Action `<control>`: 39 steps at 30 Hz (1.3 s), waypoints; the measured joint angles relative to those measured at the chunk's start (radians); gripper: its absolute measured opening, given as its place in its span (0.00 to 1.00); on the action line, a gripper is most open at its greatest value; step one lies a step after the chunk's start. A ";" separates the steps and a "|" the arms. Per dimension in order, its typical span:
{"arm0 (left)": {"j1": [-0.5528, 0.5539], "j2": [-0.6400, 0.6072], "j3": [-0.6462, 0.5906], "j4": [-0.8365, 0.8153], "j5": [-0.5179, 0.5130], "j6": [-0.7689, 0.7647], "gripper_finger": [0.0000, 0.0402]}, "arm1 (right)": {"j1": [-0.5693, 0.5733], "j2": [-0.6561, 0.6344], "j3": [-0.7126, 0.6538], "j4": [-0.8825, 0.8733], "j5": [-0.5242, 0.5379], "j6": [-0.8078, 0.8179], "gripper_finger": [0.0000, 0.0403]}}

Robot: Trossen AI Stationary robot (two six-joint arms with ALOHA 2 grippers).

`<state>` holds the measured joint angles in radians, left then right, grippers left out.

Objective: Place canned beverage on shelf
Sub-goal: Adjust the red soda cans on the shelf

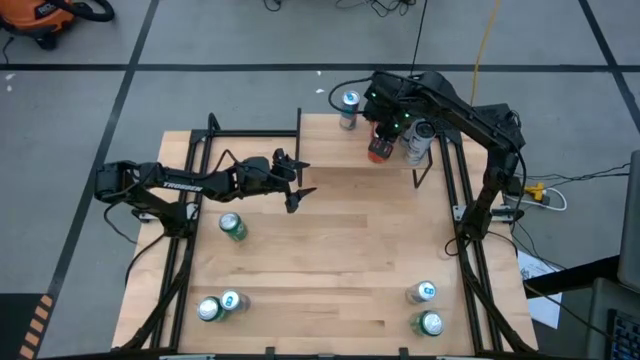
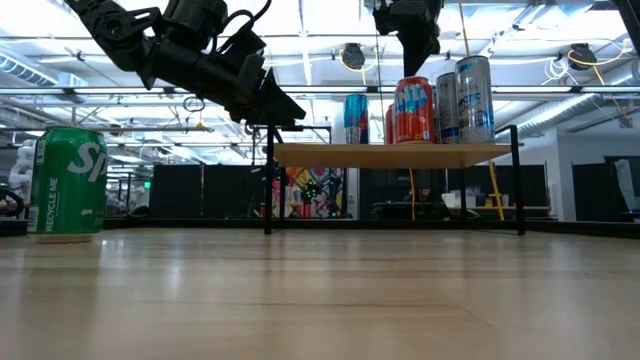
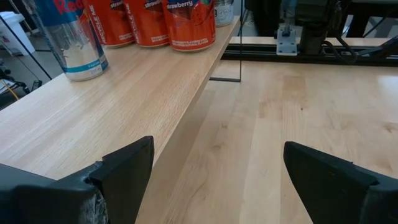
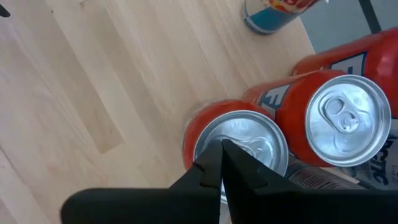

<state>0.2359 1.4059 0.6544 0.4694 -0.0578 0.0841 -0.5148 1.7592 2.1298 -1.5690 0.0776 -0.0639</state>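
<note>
Item: green can [image 1: 232,227], upright on the desk [image 1: 330,260], long axis vertical, just to the near side of your left fingers' position and slightly left of them. Nearest loose beverage to a free arm; you would come down on it from above or from the side.

Item: left gripper [image 1: 297,183], fingers spread wide, holding nothing, raised above the desk beside the near-left part of the shelf [image 2: 395,154]. Its wrist view looks along the shelf board toward the stored cans.

Item: right gripper [image 4: 222,163], fingers pressed together, holding nothing, tips poised directly over the lid of an upright orange can [image 4: 239,144] on the shelf's far right; contact cannot be told.

Item: shelf stock, far-right end: orange cans and a tall silver can [image 2: 474,98]; apart to their left, a blue can [image 2: 356,118]; all upright.

Item: further cans on the desk, a near-left pair [image 1: 219,305] and a near-right pair [image 1: 426,308], well apart from both arms.

Judgement: the left arm is the nearer one for the green can.
</note>
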 joint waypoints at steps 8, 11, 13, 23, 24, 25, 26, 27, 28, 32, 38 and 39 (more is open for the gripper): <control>0.000 0.000 0.000 -0.004 0.000 0.000 0.89 | 0.000 -0.002 -0.007 0.000 0.001 0.000 0.00; 0.000 0.000 0.000 -0.006 0.000 0.000 0.89 | 0.000 -0.002 -0.008 -0.001 0.001 0.000 0.00; 0.000 0.000 0.000 -0.007 0.000 0.000 0.89 | 0.000 -0.002 -0.008 -0.001 0.001 0.000 0.00; 0.000 0.000 0.000 -0.008 0.000 -0.001 0.89 | 0.000 -0.012 -0.010 -0.003 0.001 0.000 0.00; 0.000 0.000 0.000 -0.008 0.000 -0.001 0.89 | 0.000 -0.015 -0.010 -0.006 0.000 0.001 0.00; 0.000 0.000 0.000 -0.008 0.000 -0.001 0.89 | 0.000 -0.017 -0.010 -0.007 0.000 0.001 0.00; 0.000 0.000 0.000 -0.008 0.000 -0.001 0.89 | 0.000 -0.019 -0.010 -0.006 0.000 0.005 0.00; 0.000 0.000 0.000 -0.008 0.000 -0.001 0.89 | 0.000 -0.021 -0.010 -0.006 0.000 0.014 0.00; 0.000 0.000 0.000 -0.008 0.000 -0.001 0.89 | 0.000 -0.021 -0.010 -0.006 0.000 0.021 0.00; 0.000 0.000 0.000 -0.008 0.000 -0.001 0.89 | 0.000 -0.021 -0.010 -0.005 0.000 0.025 0.00; 0.000 0.000 0.000 -0.008 0.000 -0.001 0.89 | 0.000 -0.021 -0.010 -0.003 0.004 0.028 0.00; 0.000 0.000 0.000 -0.008 0.000 -0.001 0.89 | 0.000 -0.021 -0.010 -0.003 0.006 0.041 0.00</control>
<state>0.2359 1.4059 0.6544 0.4618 -0.0582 0.0830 -0.5152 1.7378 2.1197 -1.5720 0.0840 -0.0226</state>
